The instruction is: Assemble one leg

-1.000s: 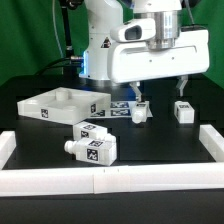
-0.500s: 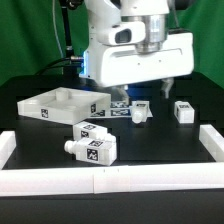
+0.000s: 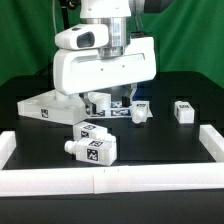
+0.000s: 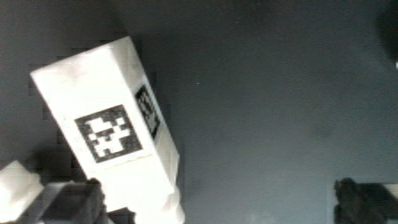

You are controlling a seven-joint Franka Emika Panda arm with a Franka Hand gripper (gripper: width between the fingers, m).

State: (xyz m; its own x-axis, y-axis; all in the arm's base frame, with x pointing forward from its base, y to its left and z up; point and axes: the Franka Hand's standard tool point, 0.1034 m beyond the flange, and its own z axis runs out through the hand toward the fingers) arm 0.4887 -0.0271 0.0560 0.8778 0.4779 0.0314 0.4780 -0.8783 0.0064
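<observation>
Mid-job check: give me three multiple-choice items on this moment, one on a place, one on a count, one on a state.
1. The tabletop lies toward the exterior view's: A left; B right; C front edge.
2. Legs showing in the exterior view: A two; B four; C six.
3. The gripper is: A open; B shut on a leg; C shut on the tabletop.
Answers: 1 A, it sits on the left, partly behind the arm. 2 B, two in front, two farther right. 3 A, the wrist view shows its fingertips wide apart.
</observation>
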